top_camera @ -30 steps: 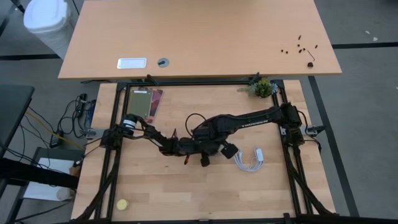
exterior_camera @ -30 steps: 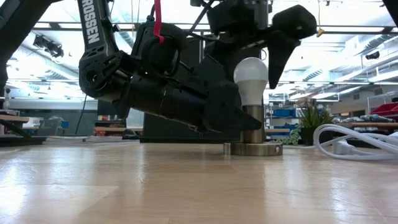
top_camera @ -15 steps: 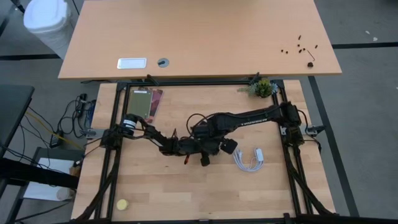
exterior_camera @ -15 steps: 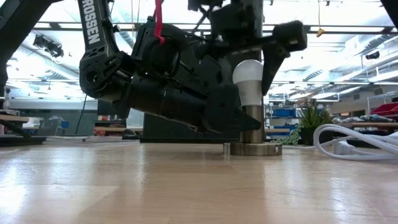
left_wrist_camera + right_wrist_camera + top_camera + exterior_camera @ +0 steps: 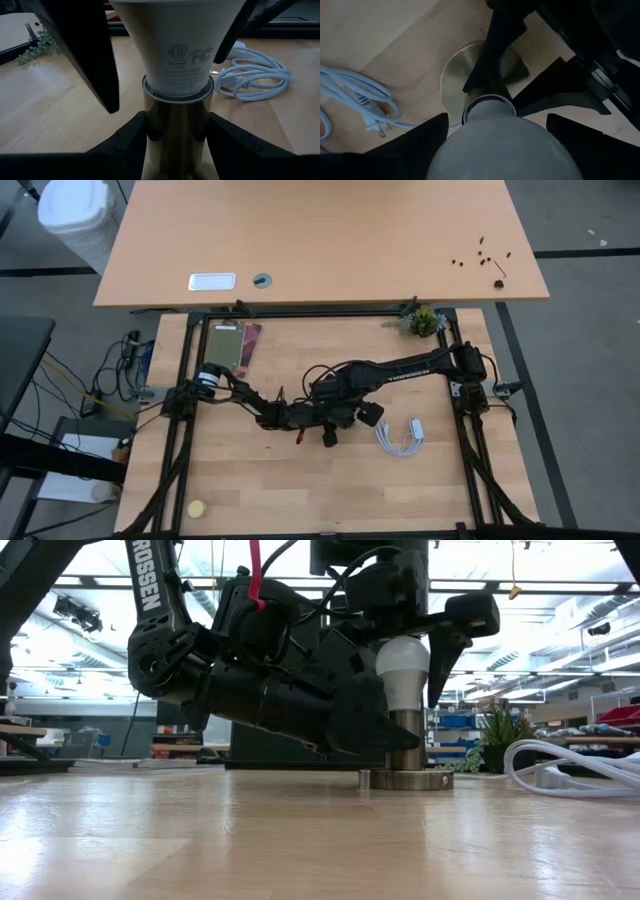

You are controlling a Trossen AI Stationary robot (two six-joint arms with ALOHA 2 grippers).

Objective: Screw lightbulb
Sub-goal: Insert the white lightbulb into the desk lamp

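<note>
Since a second ago the right gripper [image 5: 418, 635] has turned about the small white pear-shaped lightbulb [image 5: 403, 668] and narrowed slightly, so one dark finger [image 5: 452, 628] now stands closer beside the glass. Its fingers straddle the bulb's rounded top from above, spread wide; whether the pads actually press the glass I cannot tell. The lightbulb stands upright in a brass-coloured cylindrical socket [image 5: 405, 740] on a round silvery disc base [image 5: 407, 779], near the middle of the light wooden table [image 5: 300, 480]. The left gripper [image 5: 177, 131] comes in low and level, its two fingers partly closed around the socket's column, one on each side just under the bulb's neck. A coiled white cable [image 5: 402, 436] lies just beside the base, on the right arm's side.
</note>
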